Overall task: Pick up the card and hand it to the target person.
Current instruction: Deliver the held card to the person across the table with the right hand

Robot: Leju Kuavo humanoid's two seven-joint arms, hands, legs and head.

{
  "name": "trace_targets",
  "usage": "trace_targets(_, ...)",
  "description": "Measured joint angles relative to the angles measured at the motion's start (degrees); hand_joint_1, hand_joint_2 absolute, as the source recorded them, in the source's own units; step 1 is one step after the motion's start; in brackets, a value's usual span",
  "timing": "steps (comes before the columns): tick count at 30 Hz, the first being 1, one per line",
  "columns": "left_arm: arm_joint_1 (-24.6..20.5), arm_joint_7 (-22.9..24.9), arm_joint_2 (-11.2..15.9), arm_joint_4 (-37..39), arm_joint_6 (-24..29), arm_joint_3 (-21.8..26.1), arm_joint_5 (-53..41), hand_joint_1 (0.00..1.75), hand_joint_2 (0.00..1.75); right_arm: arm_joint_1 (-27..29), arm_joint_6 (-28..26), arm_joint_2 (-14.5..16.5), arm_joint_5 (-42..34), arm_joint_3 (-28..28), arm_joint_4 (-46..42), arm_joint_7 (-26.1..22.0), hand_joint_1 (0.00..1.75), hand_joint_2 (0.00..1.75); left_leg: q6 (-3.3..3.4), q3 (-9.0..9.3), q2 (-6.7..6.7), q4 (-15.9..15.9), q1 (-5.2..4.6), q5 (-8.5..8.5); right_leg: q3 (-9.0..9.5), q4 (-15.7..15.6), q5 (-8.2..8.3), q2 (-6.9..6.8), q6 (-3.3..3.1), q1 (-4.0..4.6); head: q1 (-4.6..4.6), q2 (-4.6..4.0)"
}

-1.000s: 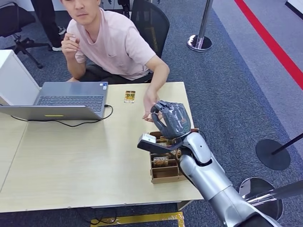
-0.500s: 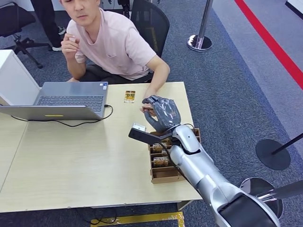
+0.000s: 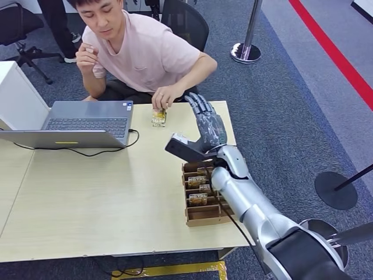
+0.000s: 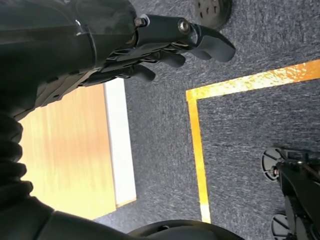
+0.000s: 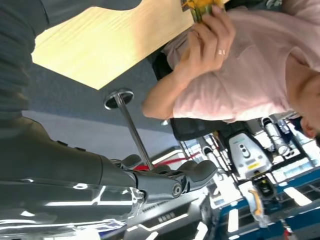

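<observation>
Right hand (image 3: 208, 125) raised above the far right part of the table (image 3: 110, 192), fingers spread and straight, palm bare; it holds nothing. Left hand (image 4: 162, 45) hangs beside the table edge over the carpet, fingers loosely extended and apart, nothing in them.

The card (image 3: 159, 117) lies at the far edge of the table, just right of the laptop (image 3: 83, 123), over another card. The person's hand (image 3: 165, 98) rests on it, fingertips pinching its far end. In the right wrist view the same card (image 5: 200, 7) shows yellow under the person's fingers. Judged from this, the handover looks complete or nearly so: the card is with the person in the pink shirt (image 3: 140, 52), well apart from the robot's hand.

Step in hand, as judged: clearing the right arm away. To do it well, the hand should lift clear before swinging back, since the wooden tray (image 3: 203, 195) sits directly under the forearm and the person's arm is near on the far side. Fingers should stay spread so nothing snags. Slow travel toward the robot's own side, away from the person.

Counts:
- Cards out of the tray: two, one at the person's fingers and one lying on the table under it.
- Trays: one, with several slots; about three slots show cards, exact number hard to read.
- Laptops: one, open, with one black cable (image 3: 88, 153) trailing across the table.
- Persons at the table: one.
- Stanchion posts: three, one on the far carpet and two at the right.
</observation>
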Motion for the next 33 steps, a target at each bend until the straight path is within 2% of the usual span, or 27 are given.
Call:
trace_targets(5,0.2,-0.1,0.0,0.0,0.2,0.1,0.6,0.0,0.0,-0.5,2.7,-0.9,-8.8,-5.5,-1.3,-1.9,0.0,1.75,0.0,0.0,-0.01,0.0,0.0,0.0,0.0,0.0,0.0,-0.01,0.0,0.0,0.0,0.0)
trace_targets(9,0.5,-0.1,0.0,0.0,0.3,0.1,0.8,0.0,0.0,-0.6,4.8,-2.9,-15.4,-11.4,-2.9,-3.2,0.0,1.75,0.0,-0.01,-0.03,0.0,-0.02,0.0,0.0,0.0,0.01,-0.02,0.01,-0.01,0.01,0.01)
trace_targets(13,0.5,-0.1,0.0,0.0,0.3,0.1,0.8,0.0,1.75,-0.7,7.8,-5.9,-22.7,-17.7,-3.6,-4.9,0.0,1.75,0.01,-0.01,-0.05,0.0,-0.04,0.0,0.0,0.0,0.01,-0.04,0.01,-0.04,0.0,0.0)
trace_targets(22,0.5,0.6,-0.1,0.0,1.5,0.2,1.3,0.0,1.75,2.2,13.1,-13.5,-36.5,-32.7,-1.5,-9.5,0.0,1.75,0.04,-0.05,-0.15,0.1,-0.04,-0.03,-0.02,0.0,0.0,-0.17,0.02,-0.04,0.02,0.01)
trace_targets(28,0.5,1.1,-0.5,0.0,2.8,0.5,2.2,0.0,1.75,7.5,14.5,-17.9,-39.6,-40.9,6.4,-11.1,0.0,1.75,0.04,-0.07,-0.19,0.1,-0.04,-0.07,-0.03,-0.1,-0.01,-0.19,0.03,-0.03,0.01,0.01)
trace_targets(33,0.5,0.9,-1.0,0.1,3.4,1.2,2.7,0.0,1.75,13.3,17.1,-19.6,-43.2,-46.2,13.7,-9.7,0.0,1.75,0.03,-0.06,-0.22,0.0,-0.02,-0.1,-0.05,-0.1,-0.04,-0.22,0.02,0.0,0.01,0.01)
